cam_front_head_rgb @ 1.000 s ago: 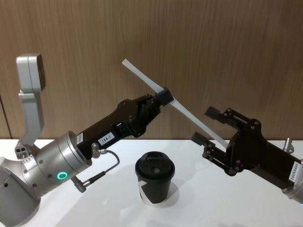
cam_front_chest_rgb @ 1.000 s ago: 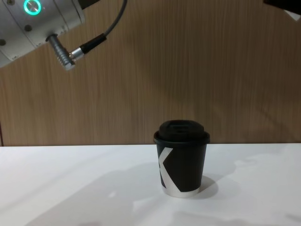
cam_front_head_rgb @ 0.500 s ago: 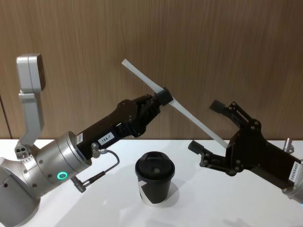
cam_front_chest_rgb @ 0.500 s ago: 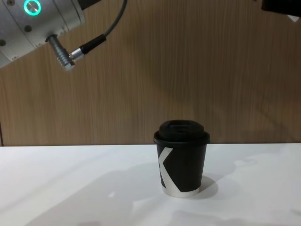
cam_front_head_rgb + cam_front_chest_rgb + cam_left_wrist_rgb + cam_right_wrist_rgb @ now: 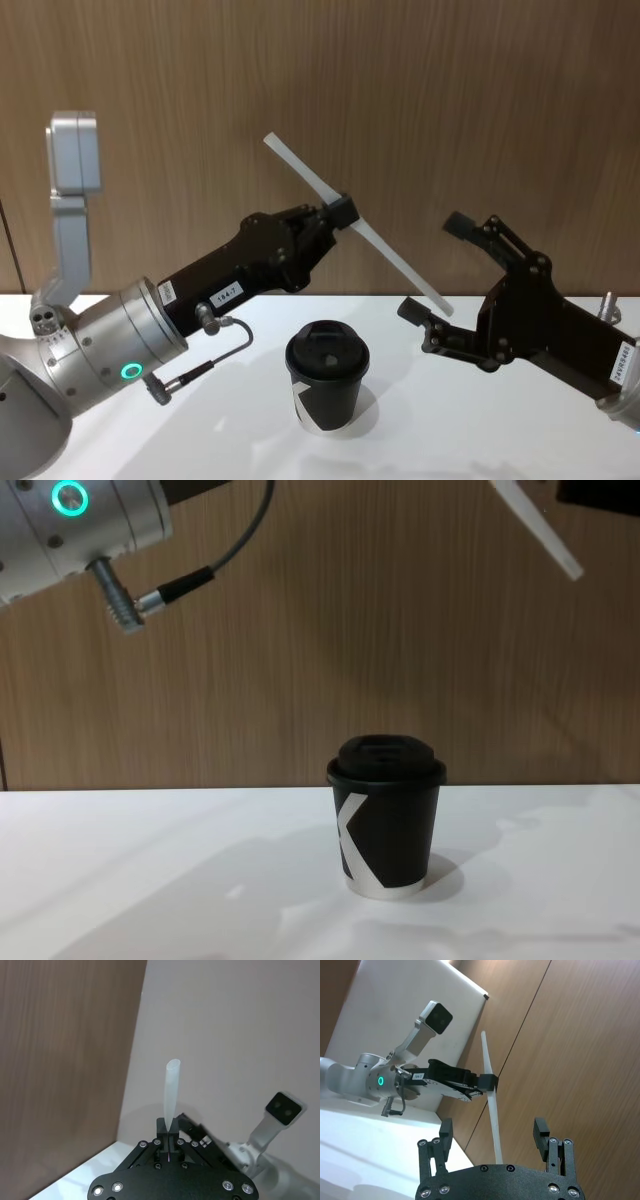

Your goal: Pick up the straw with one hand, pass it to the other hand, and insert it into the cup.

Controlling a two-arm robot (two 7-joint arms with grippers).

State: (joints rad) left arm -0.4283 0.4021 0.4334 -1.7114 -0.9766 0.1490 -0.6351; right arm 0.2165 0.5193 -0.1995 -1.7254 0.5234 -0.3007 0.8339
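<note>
Your left gripper [image 5: 343,212] hangs high over the worktop [image 5: 420,425], jaws pinching the straw [image 5: 395,260] near its middle. The straw slopes down to the right, its lower end above and right of the lidded cup [image 5: 327,385]. The right gripper [image 5: 431,266] has its jaws spread wide, and the straw's lower end appears to lie between them. Keep them open while the left jaws carry the straw clear. Release the left only once the straw is in the cup.
</note>
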